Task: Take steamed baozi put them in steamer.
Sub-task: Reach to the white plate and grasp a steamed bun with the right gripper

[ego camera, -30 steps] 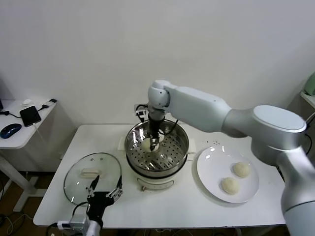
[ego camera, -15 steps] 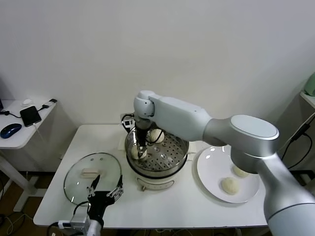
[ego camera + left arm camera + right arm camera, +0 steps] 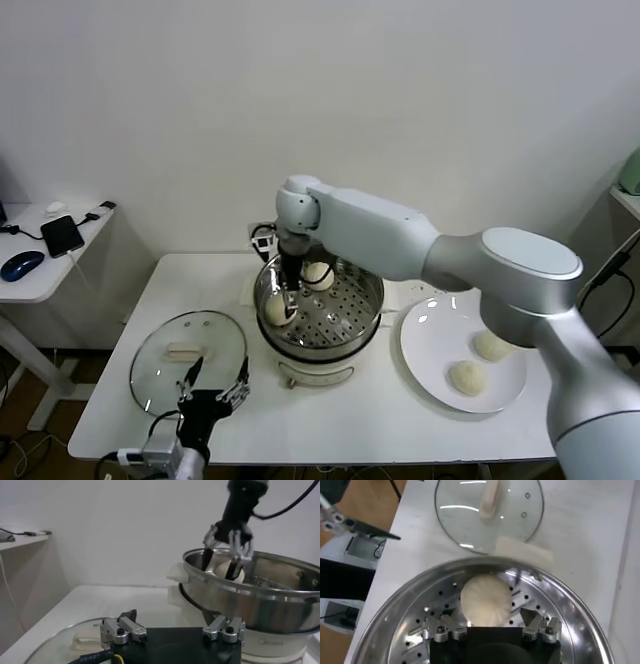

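The steamer (image 3: 366, 296) stands mid-table, a shiny steel pot on a cream base. Two baozi lie on its perforated tray: one at the left side (image 3: 277, 313) and one at the back (image 3: 318, 275). My right gripper (image 3: 288, 300) reaches down into the pot, open, its fingers either side of the left baozi (image 3: 486, 600), which rests on the tray (image 3: 565, 630). Two more baozi (image 3: 493, 345) (image 3: 467, 377) lie on the white plate (image 3: 425, 345) to the right. My left gripper (image 3: 213, 395) is open and empty, parked low by the table's front edge.
The round glass lid (image 3: 165, 365) lies flat on the table left of the steamer, just beyond my left gripper (image 3: 172, 630). A side table with a phone and a mouse (image 3: 22, 264) stands far left. A wall is close behind the table.
My right gripper moved from the middle of the steamer to its left side with a baozi. That baozi now rests on the tray, and the back baozi has come into sight.
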Robot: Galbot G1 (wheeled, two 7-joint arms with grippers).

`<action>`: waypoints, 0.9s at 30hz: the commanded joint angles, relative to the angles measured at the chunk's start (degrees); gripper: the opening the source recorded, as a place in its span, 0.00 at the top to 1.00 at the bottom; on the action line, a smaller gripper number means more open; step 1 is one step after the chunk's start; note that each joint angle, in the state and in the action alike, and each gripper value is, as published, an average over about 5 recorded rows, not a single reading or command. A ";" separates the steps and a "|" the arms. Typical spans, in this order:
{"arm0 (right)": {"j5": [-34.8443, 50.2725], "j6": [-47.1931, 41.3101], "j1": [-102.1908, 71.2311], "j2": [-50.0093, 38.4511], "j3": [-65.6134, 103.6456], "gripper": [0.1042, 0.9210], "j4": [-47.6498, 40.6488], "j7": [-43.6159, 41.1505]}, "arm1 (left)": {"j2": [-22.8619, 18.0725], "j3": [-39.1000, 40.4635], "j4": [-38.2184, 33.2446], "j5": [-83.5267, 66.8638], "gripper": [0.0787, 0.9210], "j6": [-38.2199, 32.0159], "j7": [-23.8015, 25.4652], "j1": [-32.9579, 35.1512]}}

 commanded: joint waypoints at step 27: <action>-16.89 18.15 -20.68 -58.77 15.11 0.12 39.12 -9.53 | -0.30 -1.61 -0.39 -1.67 0.12 0.28 0.29 1.70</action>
